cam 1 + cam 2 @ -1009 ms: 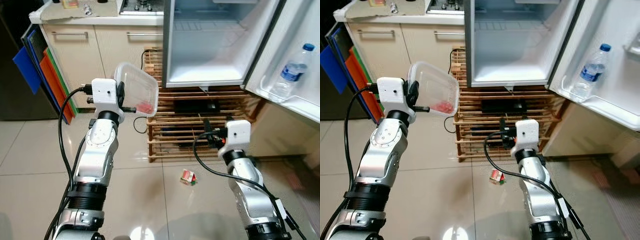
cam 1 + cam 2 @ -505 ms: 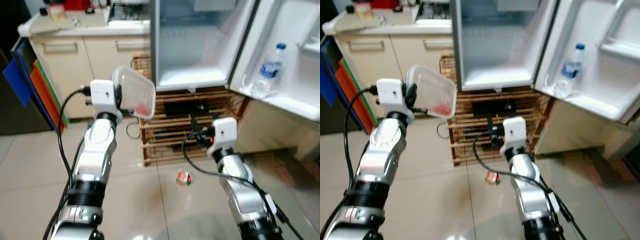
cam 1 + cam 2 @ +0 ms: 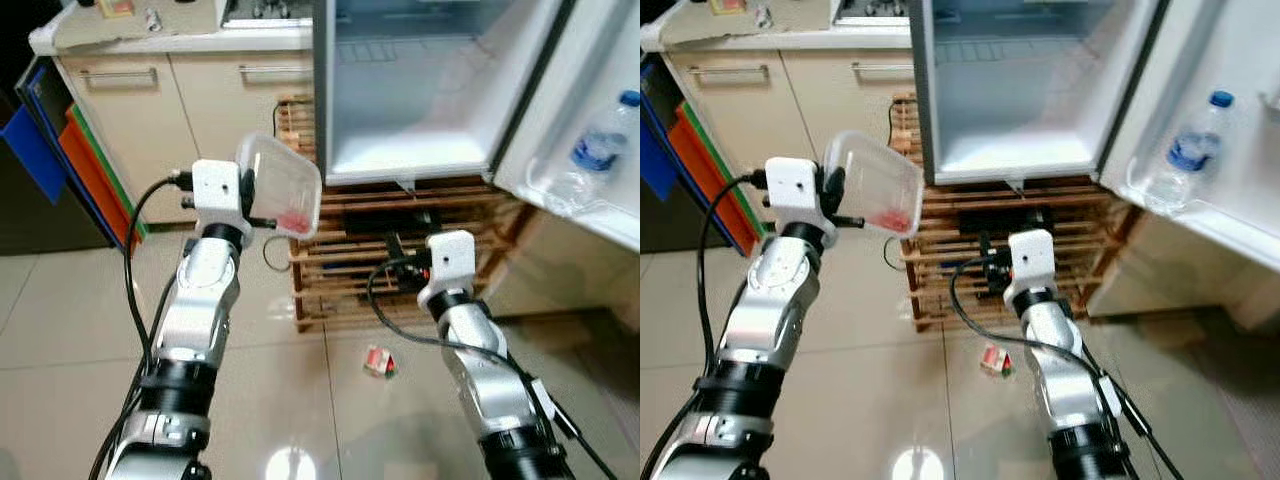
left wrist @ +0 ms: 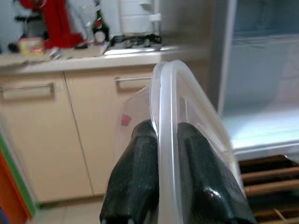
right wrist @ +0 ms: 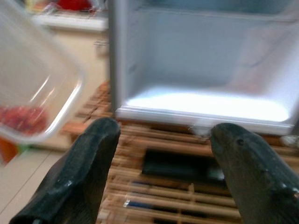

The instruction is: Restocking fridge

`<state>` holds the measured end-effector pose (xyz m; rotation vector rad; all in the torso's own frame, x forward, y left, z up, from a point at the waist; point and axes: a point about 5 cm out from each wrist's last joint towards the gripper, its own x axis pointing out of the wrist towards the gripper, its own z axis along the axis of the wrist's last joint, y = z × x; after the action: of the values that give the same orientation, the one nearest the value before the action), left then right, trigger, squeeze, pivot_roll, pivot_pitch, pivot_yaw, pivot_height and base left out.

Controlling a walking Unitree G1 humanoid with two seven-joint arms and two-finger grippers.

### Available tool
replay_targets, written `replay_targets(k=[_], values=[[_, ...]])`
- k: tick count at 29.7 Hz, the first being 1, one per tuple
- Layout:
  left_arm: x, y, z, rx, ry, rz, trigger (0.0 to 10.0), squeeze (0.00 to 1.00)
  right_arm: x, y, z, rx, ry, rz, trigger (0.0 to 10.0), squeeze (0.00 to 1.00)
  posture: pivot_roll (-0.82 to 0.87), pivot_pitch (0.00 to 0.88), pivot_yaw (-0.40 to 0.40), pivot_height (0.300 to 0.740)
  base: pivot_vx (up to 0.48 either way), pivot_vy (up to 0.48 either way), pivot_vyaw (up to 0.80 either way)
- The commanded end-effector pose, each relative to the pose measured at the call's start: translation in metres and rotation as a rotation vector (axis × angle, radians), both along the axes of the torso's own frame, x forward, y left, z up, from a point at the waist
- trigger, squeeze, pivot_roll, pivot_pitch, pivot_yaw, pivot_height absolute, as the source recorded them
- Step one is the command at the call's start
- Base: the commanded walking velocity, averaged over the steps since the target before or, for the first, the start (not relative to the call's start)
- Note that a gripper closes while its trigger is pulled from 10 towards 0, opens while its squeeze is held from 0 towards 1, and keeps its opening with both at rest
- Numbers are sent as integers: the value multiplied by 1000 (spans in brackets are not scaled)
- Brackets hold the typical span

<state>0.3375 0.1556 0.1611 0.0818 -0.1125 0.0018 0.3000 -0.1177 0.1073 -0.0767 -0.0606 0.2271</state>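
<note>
Nearest us, our left hand (image 4: 161, 186) is clenched on the rim of a clear container (image 3: 285, 185), lifting it on edge so the red food inside has slid to its low corner. Our right hand (image 5: 161, 163), released with fingers spread, hangs empty beside it, likely kept free for support. Beyond both hands the fridge (image 3: 410, 150) stands open on a wooden rack (image 3: 350, 260), its bare shelf waiting; a water bottle (image 3: 600, 145) sits in the door.
</note>
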Motion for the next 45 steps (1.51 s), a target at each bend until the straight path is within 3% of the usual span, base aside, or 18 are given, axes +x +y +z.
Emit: replay_targets(k=[1,15,32,38,39,40,41,45], values=[[1,-21,5,-15,-28,-66,10000,0,-2,-14,-7,-17,21,-37,10000,24,101,0,2,740,307,-364,0],[-1,-23,2,4,-22,-88,10000,0,-1,-18,-9,-11,21,-60,10000,20,106,0,3,740,44,-52,0],[1,-21,-3,-19,6,-35,10000,0,0,-20,-11,0,29,-73,10000,20,104,0,3,740,29,-455,0],[11,-16,-8,-138,88,-30,10000,0,0,-19,-12,1,35,-71,10000,24,109,0,-2,740,0,0,0],[18,-17,-10,-197,121,-42,10000,0,-1,-19,-13,2,39,-71,10000,20,115,0,-7,740,0,0,0],[30,-17,-11,-347,169,-40,10000,0,-1,-20,-14,4,46,-72,10000,24,117,0,-14,740,0,0,0],[30,-17,-11,-347,169,-40,10000,0,-1,-20,-14,4,46,-72,10000,24,117,0,-14,740,0,0,0],[44,-28,-7,-660,218,-136,10000,0,0,-17,-15,7,52,-66,10000,20,109,0,-15,740,0,0,0]])
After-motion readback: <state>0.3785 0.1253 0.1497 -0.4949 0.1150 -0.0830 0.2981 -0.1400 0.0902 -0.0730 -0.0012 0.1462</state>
